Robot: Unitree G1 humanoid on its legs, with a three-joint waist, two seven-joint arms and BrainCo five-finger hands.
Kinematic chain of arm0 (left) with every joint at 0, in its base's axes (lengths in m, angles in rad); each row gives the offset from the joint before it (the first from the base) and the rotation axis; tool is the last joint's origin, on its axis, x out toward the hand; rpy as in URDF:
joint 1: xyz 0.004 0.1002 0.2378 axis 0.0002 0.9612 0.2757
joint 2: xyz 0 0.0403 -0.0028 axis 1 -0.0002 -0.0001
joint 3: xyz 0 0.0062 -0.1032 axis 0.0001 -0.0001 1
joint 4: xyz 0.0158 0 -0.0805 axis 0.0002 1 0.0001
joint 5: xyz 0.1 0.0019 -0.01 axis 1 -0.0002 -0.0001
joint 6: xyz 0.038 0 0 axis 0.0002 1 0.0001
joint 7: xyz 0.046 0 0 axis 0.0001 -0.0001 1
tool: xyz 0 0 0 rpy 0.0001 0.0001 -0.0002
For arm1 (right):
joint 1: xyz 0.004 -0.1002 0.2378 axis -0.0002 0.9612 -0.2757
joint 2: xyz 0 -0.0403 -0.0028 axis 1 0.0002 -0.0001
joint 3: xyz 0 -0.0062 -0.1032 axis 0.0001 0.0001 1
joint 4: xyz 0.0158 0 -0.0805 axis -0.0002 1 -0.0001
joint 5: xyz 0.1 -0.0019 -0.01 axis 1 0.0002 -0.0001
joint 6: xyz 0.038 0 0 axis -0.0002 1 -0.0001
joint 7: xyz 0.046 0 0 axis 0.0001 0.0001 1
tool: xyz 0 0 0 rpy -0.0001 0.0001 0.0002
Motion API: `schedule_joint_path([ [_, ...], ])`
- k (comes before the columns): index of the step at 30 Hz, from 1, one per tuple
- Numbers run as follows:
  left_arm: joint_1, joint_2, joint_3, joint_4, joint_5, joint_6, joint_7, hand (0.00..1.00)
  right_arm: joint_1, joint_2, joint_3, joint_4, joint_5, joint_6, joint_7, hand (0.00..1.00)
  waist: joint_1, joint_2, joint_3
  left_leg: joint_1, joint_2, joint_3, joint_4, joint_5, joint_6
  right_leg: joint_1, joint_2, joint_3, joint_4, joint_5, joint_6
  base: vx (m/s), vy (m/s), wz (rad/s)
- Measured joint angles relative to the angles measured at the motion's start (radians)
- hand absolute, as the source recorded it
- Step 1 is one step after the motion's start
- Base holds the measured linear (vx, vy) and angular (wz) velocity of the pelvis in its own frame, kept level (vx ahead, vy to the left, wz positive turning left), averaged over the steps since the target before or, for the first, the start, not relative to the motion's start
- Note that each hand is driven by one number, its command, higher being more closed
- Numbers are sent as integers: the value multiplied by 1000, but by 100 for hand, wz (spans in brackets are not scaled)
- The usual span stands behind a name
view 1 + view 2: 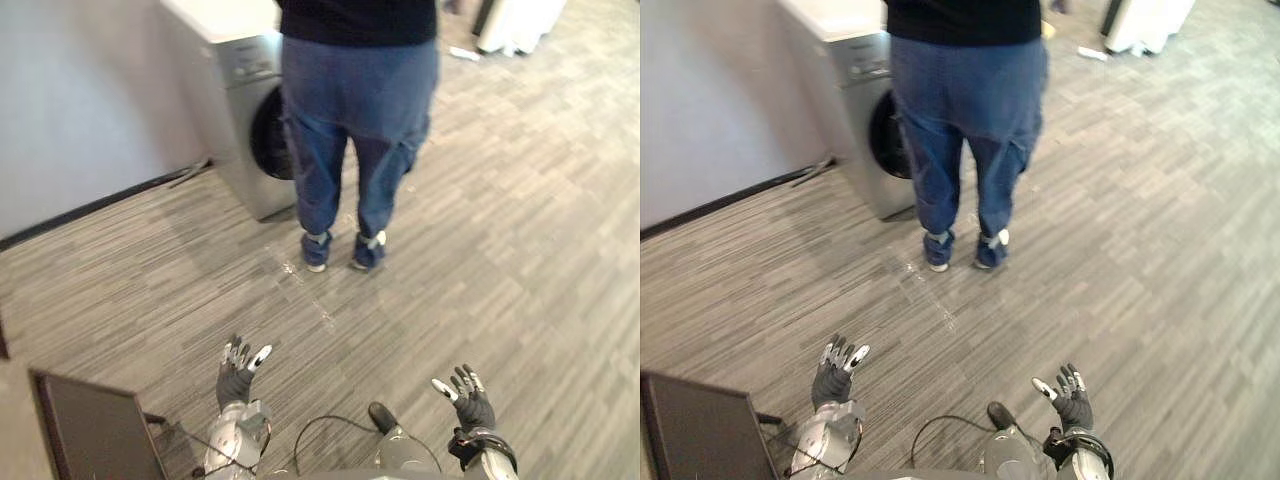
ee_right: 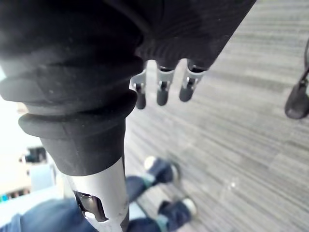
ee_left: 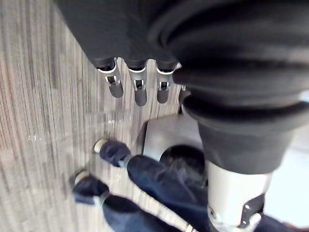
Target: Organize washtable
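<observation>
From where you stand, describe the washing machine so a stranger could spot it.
Look along the pale wall on the left. The washing machine stands by it, beside a person in blue trousers. It is the one silver box with a white top and a round dark door.

Bare floor (image 1: 520, 260) lies open ahead and to my right, but a person (image 1: 355, 130) stands before the washing machine (image 1: 235, 100), and a dark panel (image 1: 95, 430) sits near my left hand (image 1: 238, 372).
</observation>
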Motion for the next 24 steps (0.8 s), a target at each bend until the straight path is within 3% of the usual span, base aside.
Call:
schedule_joint_path([
  [1,-23,19,-11,7,10,-3,-2,0,2,20,-3,-24,-2,-7,2,0,-6,-8,-2,-42,11,-8,-2,-39,89,16,-32,-90,-59,20,-39,-121,-24,-116],
  [2,-36,27,-30,-7,21,-1,-6,0,0,35,-10,-60,-8,-10,1,0,-5,6,11,-7,35,34,-204,35,105,-20,-59,-307,55,-115,-43,-91,-1,-151],
  [3,-13,1,0,-1,20,6,0,0,-38,36,10,-57,-11,-6,9,0,-6,1,21,61,-8,148,-290,74,114,-16,-121,-531,243,-321,-35,-38,30,-165],
  [5,20,-23,27,-9,18,10,0,0,-42,22,29,-44,-16,-4,7,0,-1,46,34,106,12,243,-325,78,109,33,-119,-706,408,-442,-38,-45,106,-183],
  [6,42,-25,49,-13,6,10,3,0,-45,23,43,-35,-19,-1,8,0,1,47,32,114,5,299,-329,80,105,66,-122,-736,447,-468,-31,-75,104,-169],
  [9,61,-18,87,-11,-35,11,21,0,-62,18,80,-5,-43,-1,30,0,2,17,21,105,-21,436,-313,80,105,106,-111,-699,308,-480,-19,-95,-10,-164],
  [14,29,-48,55,40,-55,19,17,0,-16,-2,102,13,-50,9,53,0,-6,33,29,122,31,502,-217,82,108,169,-40,-583,105,-383,-11,8,-106,-92],
  [18,11,-48,2,70,-64,19,1,0,6,-17,107,12,-80,16,51,0,-33,32,29,129,49,523,-196,82,108,182,-11,-538,65,-356,-23,5,-98,-42],
  [22,10,-46,-19,93,-66,20,-4,0,-8,-20,109,12,-108,16,49,0,-22,17,38,134,150,511,20,86,116,206,9,-462,51,-350,-32,-16,-47,-57],
  [23,16,-42,-18,104,-65,20,-4,0,-14,-22,114,12,-116,15,49,0,-12,13,42,127,193,477,118,114,157,219,16,-427,48,-350,-33,9,-98,-95],
  [24,30,-43,-1,105,-65,20,-4,0,-15,-30,125,9,-117,14,49,0,1,12,42,91,215,363,208,171,170,235,18,-377,35,-348,-36,41,-90,-96],
])
